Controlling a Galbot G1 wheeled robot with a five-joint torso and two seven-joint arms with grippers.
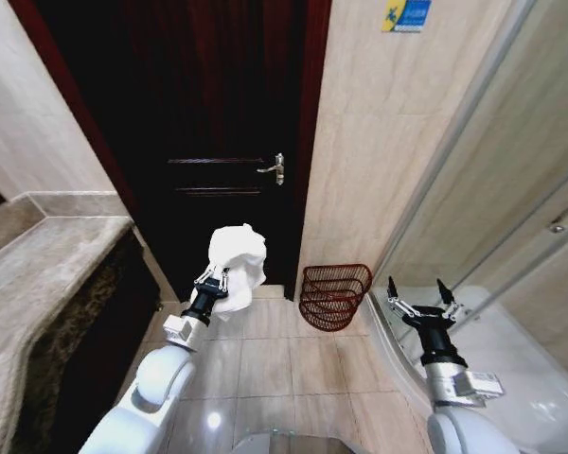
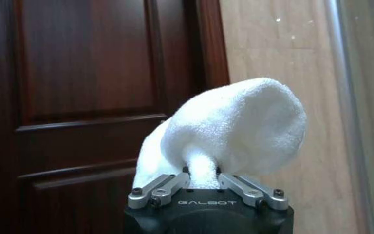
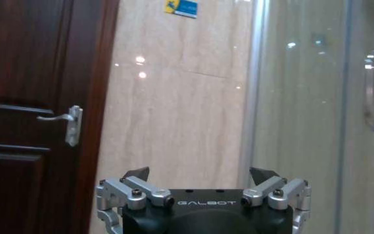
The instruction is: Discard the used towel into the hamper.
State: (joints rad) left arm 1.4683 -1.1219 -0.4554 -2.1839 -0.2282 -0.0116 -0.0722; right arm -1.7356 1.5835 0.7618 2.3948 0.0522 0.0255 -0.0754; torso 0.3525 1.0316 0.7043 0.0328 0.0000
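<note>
A crumpled white towel (image 1: 238,265) is held up in the air in front of the dark door, and my left gripper (image 1: 215,275) is shut on its lower end. From the left wrist camera the towel (image 2: 239,129) bulges above the closed fingers (image 2: 164,187). The hamper (image 1: 333,295), a reddish-brown open-weave basket, stands on the tiled floor against the wall, to the right of the towel and lower. My right gripper (image 1: 417,295) is raised on the right beside the glass panel, open and holding nothing; its spread fingertips (image 3: 137,174) show in the right wrist view.
A dark wooden door (image 1: 208,142) with a metal handle (image 1: 275,168) is straight ahead. A stone counter (image 1: 38,274) runs along the left. A glass shower screen (image 1: 492,218) and a white basin edge (image 1: 511,350) fill the right. Beige floor tiles (image 1: 265,350) lie between.
</note>
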